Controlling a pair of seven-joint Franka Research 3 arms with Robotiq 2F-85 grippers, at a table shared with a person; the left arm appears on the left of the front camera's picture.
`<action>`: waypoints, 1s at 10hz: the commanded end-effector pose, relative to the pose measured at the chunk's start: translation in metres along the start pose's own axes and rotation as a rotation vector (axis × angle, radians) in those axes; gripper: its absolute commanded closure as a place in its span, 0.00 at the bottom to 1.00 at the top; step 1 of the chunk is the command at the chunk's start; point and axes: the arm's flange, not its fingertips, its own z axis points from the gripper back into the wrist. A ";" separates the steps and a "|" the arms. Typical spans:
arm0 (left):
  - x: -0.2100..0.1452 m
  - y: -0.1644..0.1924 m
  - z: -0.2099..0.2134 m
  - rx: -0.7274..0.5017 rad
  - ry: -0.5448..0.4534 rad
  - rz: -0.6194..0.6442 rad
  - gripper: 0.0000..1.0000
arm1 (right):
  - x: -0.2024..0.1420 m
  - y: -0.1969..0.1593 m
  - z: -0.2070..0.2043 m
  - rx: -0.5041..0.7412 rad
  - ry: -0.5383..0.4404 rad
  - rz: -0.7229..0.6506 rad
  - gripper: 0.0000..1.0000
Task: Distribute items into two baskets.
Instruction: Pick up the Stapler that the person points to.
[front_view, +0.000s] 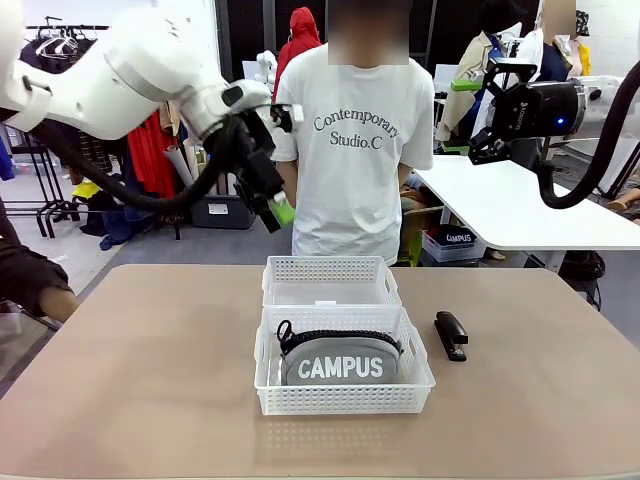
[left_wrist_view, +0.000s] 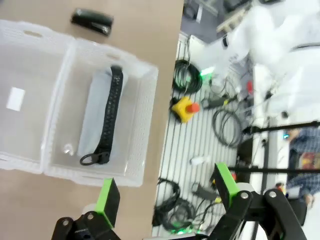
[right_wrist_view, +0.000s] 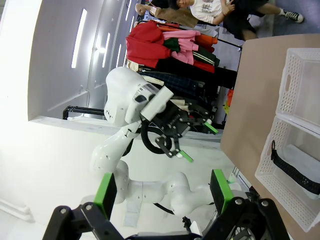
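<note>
Front view: pouch sat in the near basket, stapler lay on the table, both claws hung wide

Across the tan table (front_view: 150, 380) a person (front_view: 355, 150) in a white T-shirt stood at the far edge, right behind the baskets. The left arm swept in high from the left, and its left gripper (front_view: 278, 215) hung tilted in the air above and to the left of the far basket (front_view: 330, 270), touching nothing. The right gripper (front_view: 487, 112) was up at the top right, well off the table, fingers pointing toward the middle.

Down on the table, the two white lattice baskets sat end to end, touching, at the centre. The near basket (front_view: 345, 400) held the grey pouch (front_view: 340, 362), standing on its long edge with the white "CAMPUS" lettering facing the robot and the black zipper on top. Just to the right of that basket, apart from it, the black stapler (front_view: 451, 335) lay flat on the tabletop.

From the left wrist, that claw's green pads stood far apart with only air between them, looking down on the pouch's zipper in its basket. The right wrist view told the same story: jaws spread wide, holding nothing, table edge and baskets off to one side.
</note>
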 end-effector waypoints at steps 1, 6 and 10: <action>-0.009 -0.006 0.022 -0.014 -0.132 0.073 0.00 | 0.000 0.002 0.001 0.003 0.001 0.004 0.00; -0.004 0.001 0.018 -0.015 -0.066 0.042 0.00 | 0.000 0.002 0.001 0.003 0.001 0.004 0.00; -0.004 0.001 0.018 -0.015 -0.066 0.042 0.00 | 0.000 0.002 0.001 0.003 0.001 0.004 0.00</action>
